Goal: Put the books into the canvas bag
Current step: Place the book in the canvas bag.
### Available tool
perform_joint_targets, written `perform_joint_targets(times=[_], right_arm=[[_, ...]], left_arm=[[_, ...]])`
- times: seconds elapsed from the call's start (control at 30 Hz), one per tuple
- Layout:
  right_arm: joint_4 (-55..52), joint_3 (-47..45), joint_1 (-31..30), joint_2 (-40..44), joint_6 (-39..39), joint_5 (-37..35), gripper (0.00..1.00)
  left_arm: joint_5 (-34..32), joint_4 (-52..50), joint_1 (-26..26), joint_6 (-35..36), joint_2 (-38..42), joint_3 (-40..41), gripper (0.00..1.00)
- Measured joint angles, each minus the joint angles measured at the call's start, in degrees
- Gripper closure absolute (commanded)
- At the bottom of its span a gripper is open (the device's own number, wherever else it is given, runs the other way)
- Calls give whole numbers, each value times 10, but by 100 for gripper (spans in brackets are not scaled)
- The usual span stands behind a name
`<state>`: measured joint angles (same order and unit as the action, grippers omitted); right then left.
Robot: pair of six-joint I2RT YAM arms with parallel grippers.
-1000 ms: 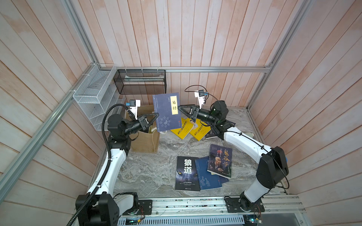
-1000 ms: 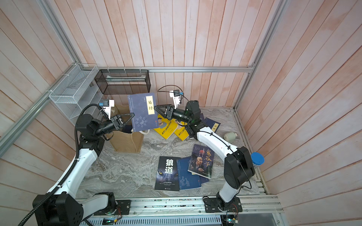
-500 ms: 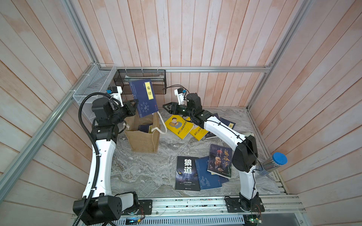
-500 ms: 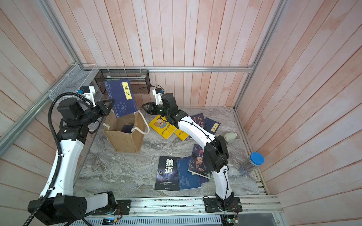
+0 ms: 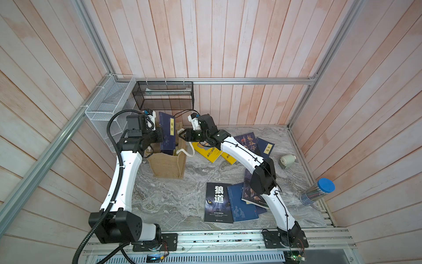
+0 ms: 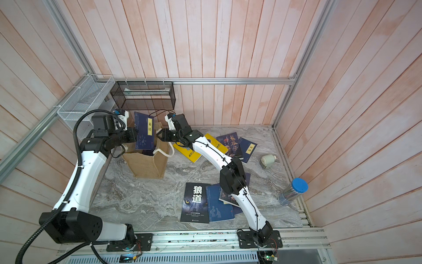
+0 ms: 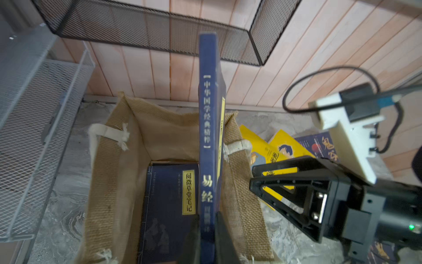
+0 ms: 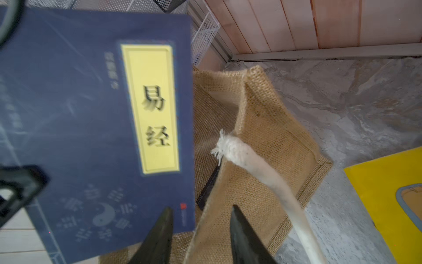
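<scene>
The left gripper [image 7: 206,219] is clenching the navy paperback [image 5: 167,123] by its spine edge and holding it on end over the open mouth of the canvas bag [image 5: 167,165]. The bag is standing upright at the back left of the marble counter [image 5: 173,201]. The paperback's long axis is running nearly vertical, with the top leaning slightly toward the back wall. Its yellow title label [image 8: 150,107] is facing the right arm and its spine is facing the left wrist camera. Its lower edge is sitting about level with the bag's rim, and I cannot tell whether it is inside. The right gripper [image 8: 201,208] is hovering just beside the bag with its jaws released and standing apart, grasping nothing. The bag's rim and the paperback's lower corner are showing in the gap, and a white rope handle [image 8: 251,164] is hanging just beside one jaw. Another navy book [image 7: 169,205] is lying inside the bag, label up. Two yellow cartoon books [image 5: 209,152] are lying flat on the counter just beside the bag, partly under the right arm, with a dark-covered book [image 5: 247,142] and a navy labelled book [image 5: 266,148] overlapping next to them. Nearer the front, a black wolf-eye book [image 5: 217,202] is lying flat with its long axis running front to back, touching a blue book [image 5: 242,206]. A dark portrait book [image 5: 251,196] is lying partly hidden behind the right arm.
</scene>
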<state>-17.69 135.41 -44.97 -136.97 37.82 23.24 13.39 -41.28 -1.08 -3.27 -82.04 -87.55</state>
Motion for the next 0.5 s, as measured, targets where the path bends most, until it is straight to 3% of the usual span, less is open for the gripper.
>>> perform_joint_targets(times=[0.3,0.5], right_arm=[[4,-3,0,0,10,34,74],[10,-5,0,0,14,43,87]], left_arm=[[-35,-37,14,34,-32,-23,100],[-70,-68,15,54,-39,-41,100]])
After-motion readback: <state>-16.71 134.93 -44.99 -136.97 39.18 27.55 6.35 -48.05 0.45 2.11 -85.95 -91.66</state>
